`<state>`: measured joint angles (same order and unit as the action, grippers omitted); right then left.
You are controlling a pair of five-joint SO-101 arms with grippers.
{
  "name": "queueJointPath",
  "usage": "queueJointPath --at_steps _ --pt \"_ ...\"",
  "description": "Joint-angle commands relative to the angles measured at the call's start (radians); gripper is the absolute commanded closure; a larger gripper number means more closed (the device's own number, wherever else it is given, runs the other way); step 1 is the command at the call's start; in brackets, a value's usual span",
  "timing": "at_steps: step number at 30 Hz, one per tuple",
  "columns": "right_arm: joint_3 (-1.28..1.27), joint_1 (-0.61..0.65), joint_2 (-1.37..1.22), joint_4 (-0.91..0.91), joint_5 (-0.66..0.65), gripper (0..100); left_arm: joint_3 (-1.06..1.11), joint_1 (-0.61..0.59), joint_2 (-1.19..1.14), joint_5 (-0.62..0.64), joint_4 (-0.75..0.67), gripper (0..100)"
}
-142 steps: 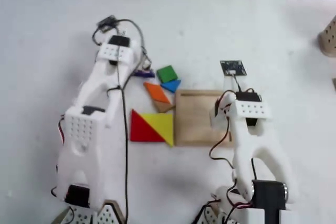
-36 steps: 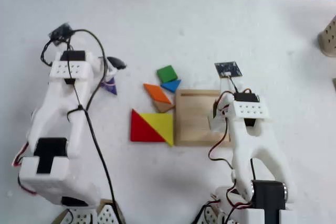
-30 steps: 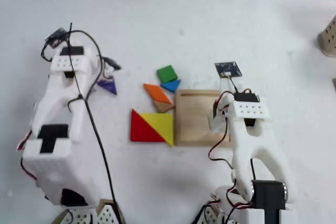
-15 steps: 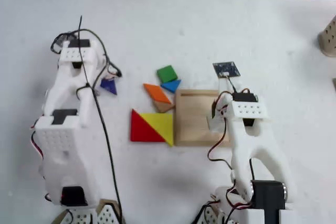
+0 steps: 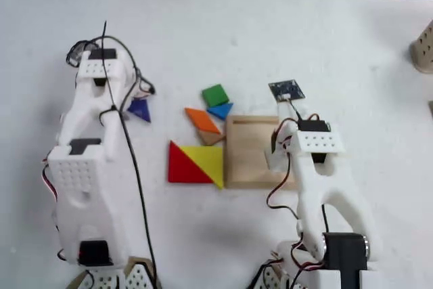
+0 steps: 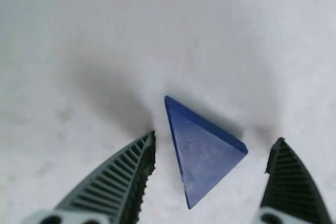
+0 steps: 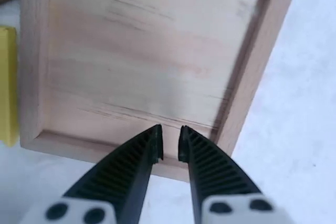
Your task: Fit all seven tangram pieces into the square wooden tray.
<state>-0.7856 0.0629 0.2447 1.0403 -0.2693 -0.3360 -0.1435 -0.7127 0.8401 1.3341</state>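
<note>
At far left, the left gripper point(image 6: 213, 139) straddles a dark blue triangle point(image 6: 205, 150) lying flat, fingers wide apart. 6 other pieces point(image 5: 203, 123) cluster just left of the wooden tray point(image 7: 131, 51). Over its near edge the right gripper point(image 7: 169, 129) hangs, fingers almost together.

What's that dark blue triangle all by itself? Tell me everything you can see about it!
The dark blue triangle is a small, thick, painted-looking piece with sharp corners. It lies flat on the white table, well off to the side of the wooden tray. The left claw is open around it, one finger on each side, neither seeming to touch it.
</note>
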Motion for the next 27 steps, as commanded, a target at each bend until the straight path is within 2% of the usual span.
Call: queueJointPath --at_steps 1,6,17,27 --pt "0.005 0.012 0.005 -0.012 -0.012 94.3 -0.044 -0.022 0.005 0.009 0.011 67" --pt "0.005 0.012 0.005 -0.012 -0.012 94.3 -0.040 -0.019 0.004 0.052 0.012 69" --pt "0.005 0.012 0.005 -0.012 -0.011 94.3 -0.006 -0.015 0.004 -0.071 0.006 79" --pt "0.005 0.012 0.005 -0.012 -0.011 94.3 -0.003 0.016 0.005 -0.087 0.011 80"
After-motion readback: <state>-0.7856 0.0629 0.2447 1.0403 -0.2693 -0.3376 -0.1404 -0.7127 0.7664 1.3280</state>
